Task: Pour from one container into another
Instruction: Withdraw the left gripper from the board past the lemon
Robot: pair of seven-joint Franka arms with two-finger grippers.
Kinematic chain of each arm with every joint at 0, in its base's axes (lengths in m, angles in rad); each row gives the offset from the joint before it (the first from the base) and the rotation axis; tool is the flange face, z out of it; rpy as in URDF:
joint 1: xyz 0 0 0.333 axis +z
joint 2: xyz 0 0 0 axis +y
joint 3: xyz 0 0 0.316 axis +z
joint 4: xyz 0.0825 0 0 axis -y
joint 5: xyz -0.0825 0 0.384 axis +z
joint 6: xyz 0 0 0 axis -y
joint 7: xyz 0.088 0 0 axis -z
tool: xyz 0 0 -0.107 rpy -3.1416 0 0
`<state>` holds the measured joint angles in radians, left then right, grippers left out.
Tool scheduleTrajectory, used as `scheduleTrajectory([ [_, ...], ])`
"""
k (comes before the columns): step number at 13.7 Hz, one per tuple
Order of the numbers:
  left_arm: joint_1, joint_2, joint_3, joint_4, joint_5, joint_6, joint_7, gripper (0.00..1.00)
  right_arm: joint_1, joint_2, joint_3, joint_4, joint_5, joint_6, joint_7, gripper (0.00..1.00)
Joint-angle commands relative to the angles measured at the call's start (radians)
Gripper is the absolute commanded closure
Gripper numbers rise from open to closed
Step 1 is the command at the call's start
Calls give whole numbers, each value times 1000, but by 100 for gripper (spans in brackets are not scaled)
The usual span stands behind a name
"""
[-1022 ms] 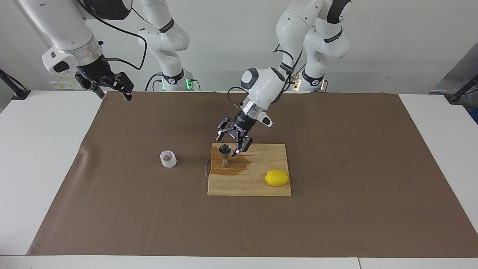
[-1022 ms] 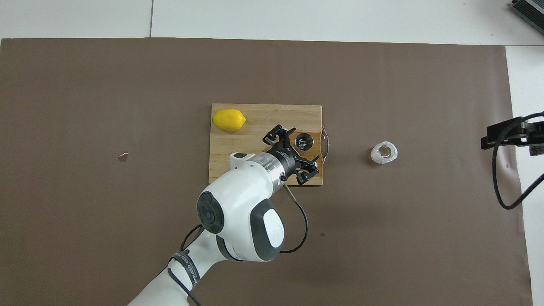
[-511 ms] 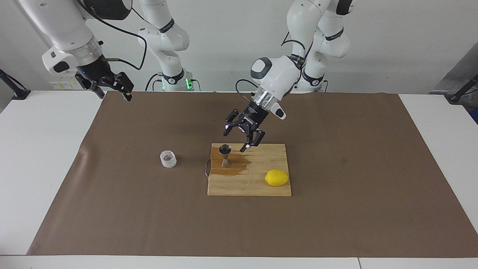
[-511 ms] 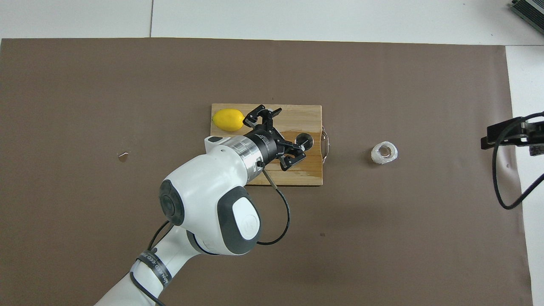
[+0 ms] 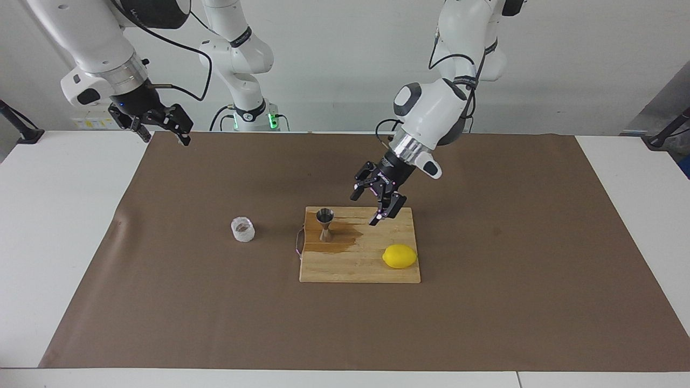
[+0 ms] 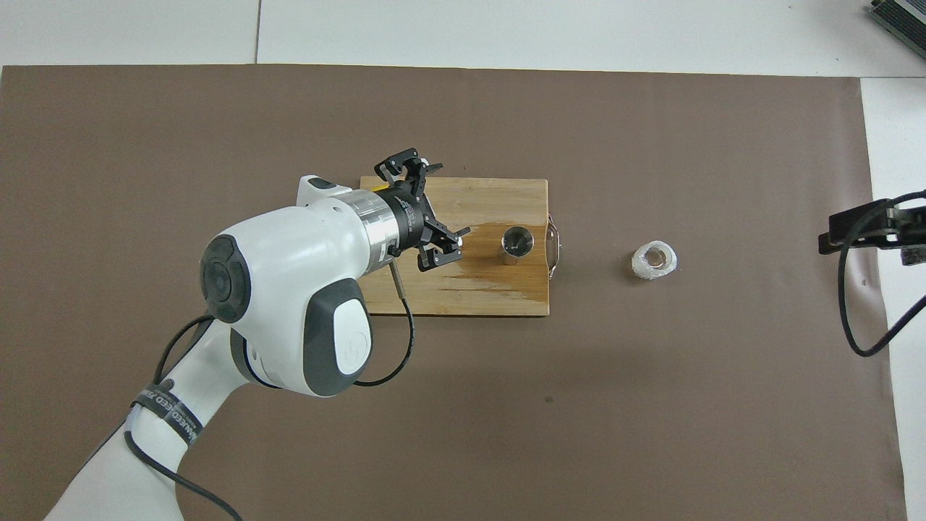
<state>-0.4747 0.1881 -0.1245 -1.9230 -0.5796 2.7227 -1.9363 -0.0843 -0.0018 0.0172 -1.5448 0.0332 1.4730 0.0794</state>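
The clear faceted cup (image 5: pixel 242 229) (image 6: pixel 655 260) stands upright on the brown mat, beside the board toward the right arm's end. The steel jigger (image 5: pixel 324 223) (image 6: pixel 516 242) stands upright on the wooden cutting board (image 5: pixel 361 269) (image 6: pixel 499 195), in a dark wet patch (image 5: pixel 339 241) (image 6: pixel 492 282). My left gripper (image 5: pixel 365 209) (image 6: pixel 443 199) hangs open and holds nothing, above the board and apart from the jigger. My right gripper (image 5: pixel 166 138) (image 6: pixel 868 230) waits open and raised over the mat's edge at the right arm's end.
A yellow lemon (image 5: pixel 400 256) lies on the board at the corner toward the left arm's end; the left arm covers it in the overhead view. The brown mat (image 5: pixel 485 302) (image 6: pixel 651 398) spreads wide around the board.
My left gripper has drawn away from the jigger, rising and swinging toward the left arm's end of the board. The jigger, the cup and the right arm have stayed put.
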Motion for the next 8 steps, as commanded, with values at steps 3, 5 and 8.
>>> scheduleTrajectory([
  [3, 88, -16, -4, 41, 187, -132, 39, 0, -8, -11, 6, -3, -3, -55, -4, 0],
  [5, 136, -16, -4, 44, 190, -135, 124, 0, -9, -15, 6, -20, -1, -46, -175, 0],
  [8, 200, -38, 2, 56, 204, -220, 284, 0, -11, -84, 4, -167, 31, 50, -446, 0],
])
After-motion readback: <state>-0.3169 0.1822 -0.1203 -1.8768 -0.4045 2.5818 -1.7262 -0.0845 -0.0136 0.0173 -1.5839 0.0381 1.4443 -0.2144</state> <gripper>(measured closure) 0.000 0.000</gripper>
